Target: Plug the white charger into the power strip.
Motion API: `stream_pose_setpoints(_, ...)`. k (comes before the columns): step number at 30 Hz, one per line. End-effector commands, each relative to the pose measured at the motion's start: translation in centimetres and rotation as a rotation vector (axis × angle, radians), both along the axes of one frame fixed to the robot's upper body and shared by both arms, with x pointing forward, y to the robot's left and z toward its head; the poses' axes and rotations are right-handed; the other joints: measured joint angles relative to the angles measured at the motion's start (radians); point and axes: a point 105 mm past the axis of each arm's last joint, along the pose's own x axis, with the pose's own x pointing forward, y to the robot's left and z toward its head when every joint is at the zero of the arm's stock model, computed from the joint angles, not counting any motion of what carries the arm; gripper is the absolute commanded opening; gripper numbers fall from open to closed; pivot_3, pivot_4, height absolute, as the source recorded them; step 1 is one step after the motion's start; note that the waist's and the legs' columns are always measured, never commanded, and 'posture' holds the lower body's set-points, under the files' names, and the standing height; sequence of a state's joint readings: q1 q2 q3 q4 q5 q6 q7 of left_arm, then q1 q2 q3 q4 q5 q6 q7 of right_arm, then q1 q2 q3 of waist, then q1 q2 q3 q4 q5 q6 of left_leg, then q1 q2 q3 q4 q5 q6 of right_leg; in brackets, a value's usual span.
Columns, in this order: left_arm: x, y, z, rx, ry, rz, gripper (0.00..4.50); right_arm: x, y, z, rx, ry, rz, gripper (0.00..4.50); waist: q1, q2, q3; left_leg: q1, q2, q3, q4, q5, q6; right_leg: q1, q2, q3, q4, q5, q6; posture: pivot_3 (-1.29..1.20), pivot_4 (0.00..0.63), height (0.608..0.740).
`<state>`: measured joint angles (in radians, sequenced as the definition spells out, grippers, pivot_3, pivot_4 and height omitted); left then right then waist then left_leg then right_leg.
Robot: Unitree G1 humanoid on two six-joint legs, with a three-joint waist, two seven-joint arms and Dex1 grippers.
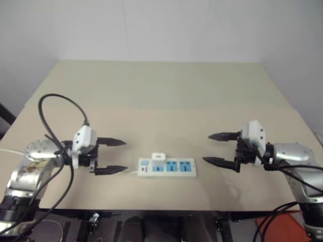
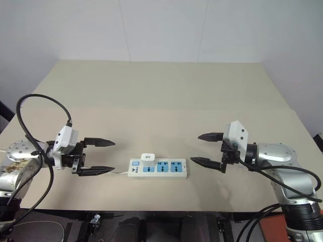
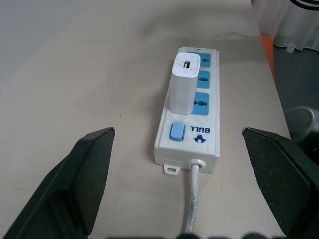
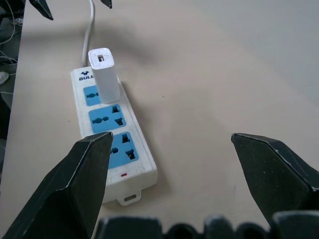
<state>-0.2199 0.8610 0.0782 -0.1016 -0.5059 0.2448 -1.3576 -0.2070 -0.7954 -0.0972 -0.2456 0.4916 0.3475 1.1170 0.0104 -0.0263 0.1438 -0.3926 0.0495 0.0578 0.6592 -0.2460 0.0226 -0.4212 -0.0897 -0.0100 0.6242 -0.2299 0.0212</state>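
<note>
The power strip (image 1: 174, 168) lies flat near the table's front edge, its thin white cord (image 3: 192, 209) leaving the switch end toward my left side. The white charger (image 1: 159, 157) stands upright on the blue socket panel nearest the switch (image 3: 177, 131), and nothing touches it. My left gripper (image 1: 124, 156) hovers to the left of the strip, open and empty, pointing at the strip's switch end. My right gripper (image 1: 207, 148) hovers to the right of the strip, open and empty, facing its other end. The two other blue sockets (image 4: 119, 149) are uncovered.
The tan table (image 1: 161, 96) stretches back to a white wall. Its front edge runs just below the strip. A thick black cable (image 1: 55, 116) loops above my left arm. Something red (image 1: 275, 227) lies on the floor at the lower right.
</note>
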Motion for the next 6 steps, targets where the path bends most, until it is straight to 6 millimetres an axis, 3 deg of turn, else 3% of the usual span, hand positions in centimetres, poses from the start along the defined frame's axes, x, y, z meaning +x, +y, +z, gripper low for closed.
stream_pose_setpoints(1,0.04,-0.21,0.33,0.022,-0.034,-0.011,4.46,0.15,-0.06,0.93,-0.016,-0.058,-0.025,4.5,0.0,0.0,0.0,0.0,0.0,0.0,0.0,0.0,0.0,0.0,0.0,0.0,0.0,0.0,0.0,0.0,0.15,0.74)
stream_pose_setpoints(6,0.02,-0.33,0.15,0.021,-0.029,-0.014,4.46,0.86,0.21,0.93,-0.015,-0.076,-0.067,4.5,0.0,0.0,0.0,0.0,0.0,0.0,0.0,0.0,0.0,0.0,0.0,0.0,0.0,0.0,-0.001,0.0,0.15,0.74)
